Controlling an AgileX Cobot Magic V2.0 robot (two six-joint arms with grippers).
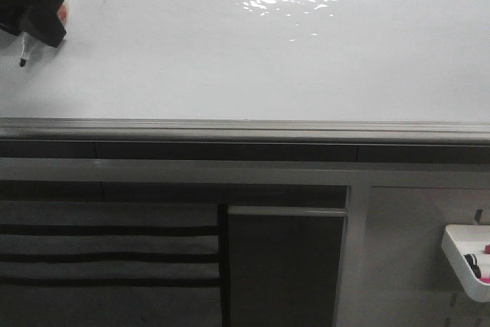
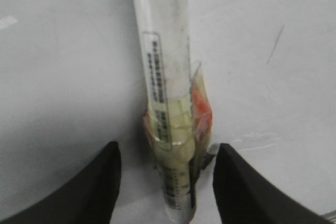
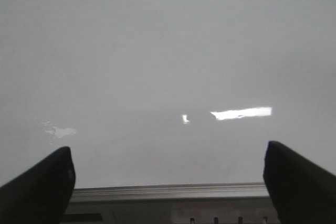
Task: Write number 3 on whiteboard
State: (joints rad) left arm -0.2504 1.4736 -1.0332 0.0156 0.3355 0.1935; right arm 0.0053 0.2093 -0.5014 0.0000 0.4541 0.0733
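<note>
The whiteboard (image 1: 230,59) fills the upper front view, glossy with a bright light patch; its grey edge rail (image 1: 245,128) runs along the near side. No number 3 shows on it. My left gripper (image 1: 34,13) is at the board's far left, open, with one jaw on each side of a clear marker (image 2: 165,77) wrapped in yellowish and orange tape. There is a gap at the left jaw, and the right jaw is almost at the tape. The marker's dark tip (image 1: 21,60) points toward the rail. My right gripper (image 3: 168,182) is open and empty over the rail (image 3: 173,191); it is out of the front view.
A small white tray (image 1: 468,259) with markers hangs at the lower right, below the board. A dark cabinet front (image 1: 285,266) and striped panels (image 1: 107,254) lie under the rail. A thin dark stroke (image 2: 274,44) marks the board beside the marker.
</note>
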